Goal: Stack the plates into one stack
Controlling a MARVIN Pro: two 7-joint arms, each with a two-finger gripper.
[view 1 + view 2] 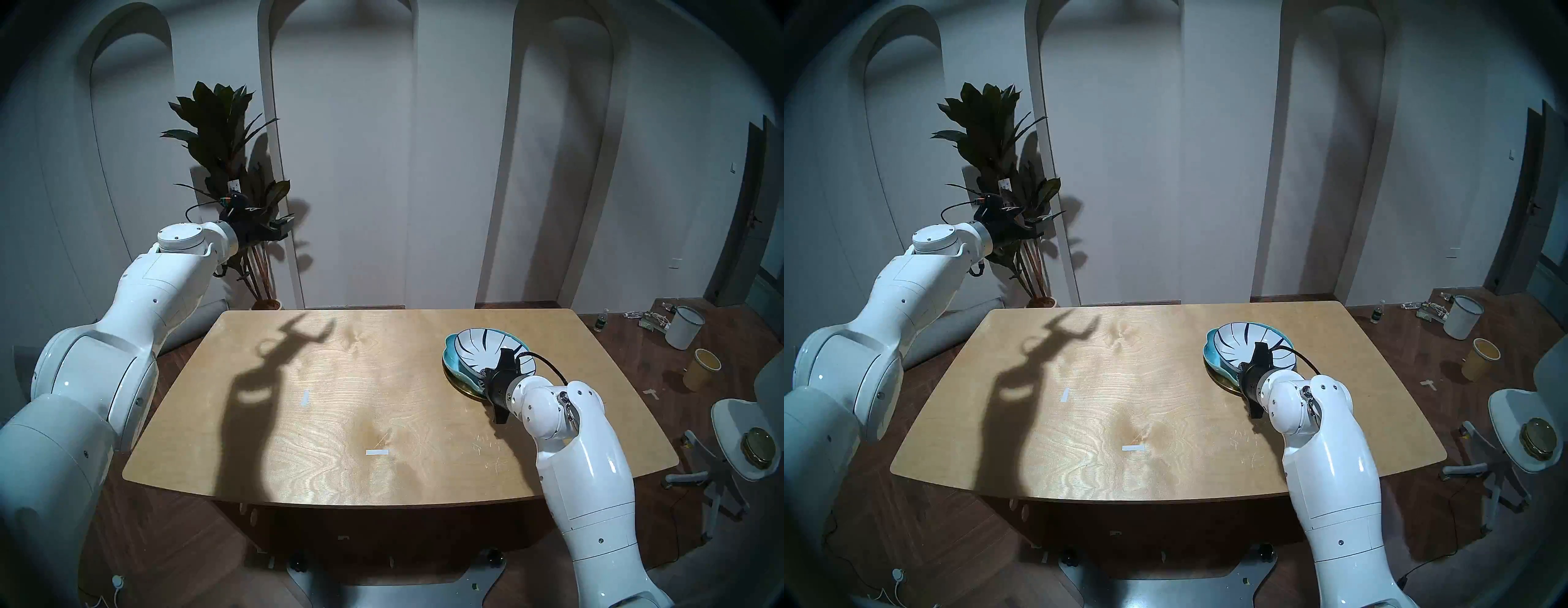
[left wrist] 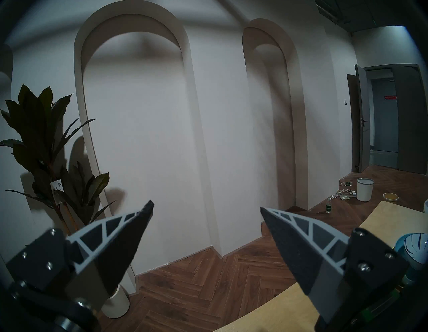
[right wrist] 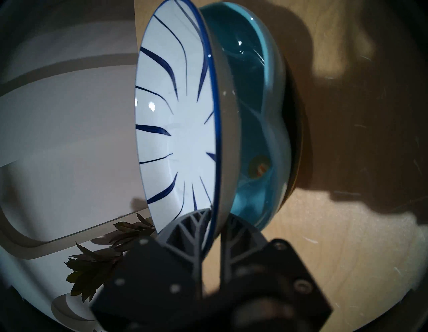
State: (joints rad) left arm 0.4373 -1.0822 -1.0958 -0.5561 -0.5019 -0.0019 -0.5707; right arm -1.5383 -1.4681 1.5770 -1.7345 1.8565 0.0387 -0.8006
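Stack: striped white plate [image 1: 488, 344] sits in the turquoise plate [image 1: 450, 354], which rests on the gold plate [image 1: 469, 388]; all on the counter [image 1: 339, 424], toward its far right side.
Top plate: looks tilted in the right wrist view, rim [image 3: 216, 129] lifted off the turquoise one on the near side; cannot tell whether it is fully seated.
Right gripper [image 3: 214, 220]: jaws straddle the striped plate's near rim, one finger inside the bowl, the other under the lip. A narrow gap shows between them; whether they pinch or have just let go, cannot tell.
Left gripper [image 2: 206, 208]: jaws wide, nothing between them, held high and pointing at the wall, well apart from the plates.
Step in hand: by my reading, the last placement, with the third plate set on the pile and release under way.
Next move: likely calls for spreading the jaws clear of the rim, then drawing back and up along the approach line without dragging the plate sideways.
Risk: a finger catching the lip could slide the top plate off centre.
Head views only: gold plate's edge under the pile, both arms.
Right wrist view only: finger placement at the rim, the tilt.
Left wrist view: only an edge of the pile at its right margin.
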